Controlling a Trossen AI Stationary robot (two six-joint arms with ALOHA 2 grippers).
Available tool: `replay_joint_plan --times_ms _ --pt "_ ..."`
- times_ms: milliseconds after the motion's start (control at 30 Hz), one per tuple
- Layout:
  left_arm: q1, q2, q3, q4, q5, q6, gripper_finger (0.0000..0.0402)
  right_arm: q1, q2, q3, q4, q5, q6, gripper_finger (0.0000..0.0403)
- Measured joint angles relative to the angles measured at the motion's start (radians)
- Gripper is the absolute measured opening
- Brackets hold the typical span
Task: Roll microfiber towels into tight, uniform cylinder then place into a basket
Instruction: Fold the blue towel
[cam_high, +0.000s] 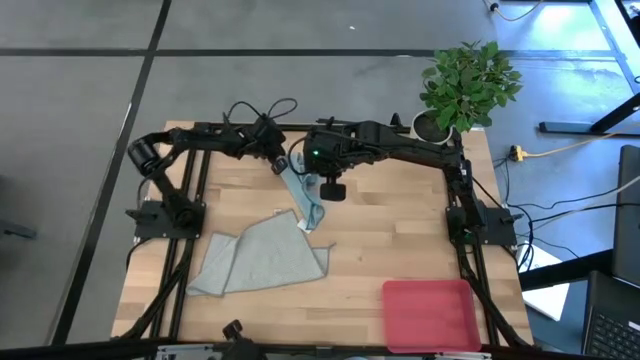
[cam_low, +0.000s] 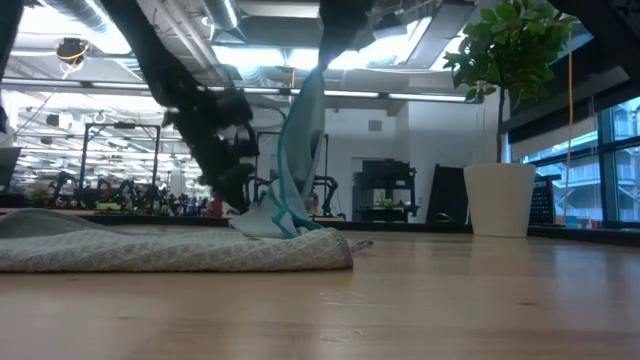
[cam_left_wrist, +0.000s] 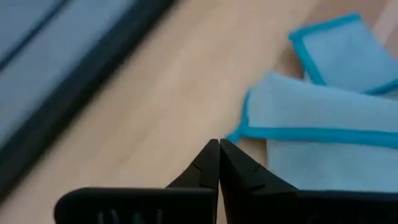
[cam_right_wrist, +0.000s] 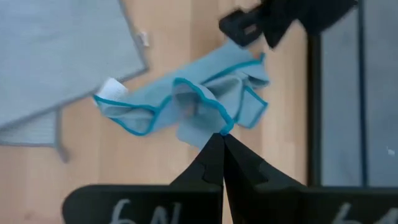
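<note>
Grey-green towel (cam_high: 262, 257): limp, light; flat on surface (cam_high: 400, 230), best gripped by a hem.
Left claw (cam_high: 280, 163): pressed together, seemingly empty.
Blue towel (cam_right_wrist: 186, 106): dangles, far end on surface.
Right claw (cam_right_wrist: 217, 140): pinching its teal hem.
Basket (cam_high: 430, 315): surface's right front corner.

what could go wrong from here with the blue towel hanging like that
1. The right gripper pinches only the trimmed edge of the teal towel, so it may slip free.
2. The left gripper is shut on nothing, beside the towel; with one grip the cloth hangs bunched, making a tidy roll unlikely.
3. Its lower end drapes onto the table beside the grey-green towel, which could get dragged along. The pink basket sits well away.
</note>
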Motion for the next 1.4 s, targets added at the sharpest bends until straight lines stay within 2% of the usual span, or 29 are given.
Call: replay_joint_plan --times_ms 267,367,467,633,867,967,1233,1400 --pt "-0.014 -0.202 -0.002 -0.210 -0.096 0.025 0.0000 -0.002 0.000 0.000 -0.020 0.139 0.026 0.0005" --pt "-0.014 -0.259 -0.001 -0.249 -0.057 0.026 0.0000 -0.002 0.000 0.000 -0.021 0.143 0.027 0.0005" --pt "-0.016 -0.261 0.000 -0.252 -0.023 0.025 0.0000 -0.002 0.000 0.000 -0.021 0.143 0.027 0.0005" --pt "-0.021 -0.206 0.000 -0.242 -0.020 0.013 0.0007 -0.002 0.000 0.000 -0.020 0.143 0.027 0.0005" --pt "-0.022 -0.087 0.004 -0.174 -0.016 -0.037 0.0058 -0.002 0.000 0.000 -0.011 0.143 0.027 0.0005" --pt "-0.022 -0.025 0.045 -0.175 -0.016 -0.095 0.0074 -0.002 0.000 0.000 -0.009 0.143 0.027 0.0005" --pt "-0.022 0.133 0.196 -0.233 -0.016 -0.116 0.0079 -0.002 0.000 0.000 0.001 0.142 0.053 0.0005" --pt "-0.026 0.176 0.232 -0.250 -0.016 -0.109 0.0079 -0.002 0.000 0.000 0.002 0.142 0.053 0.0005"
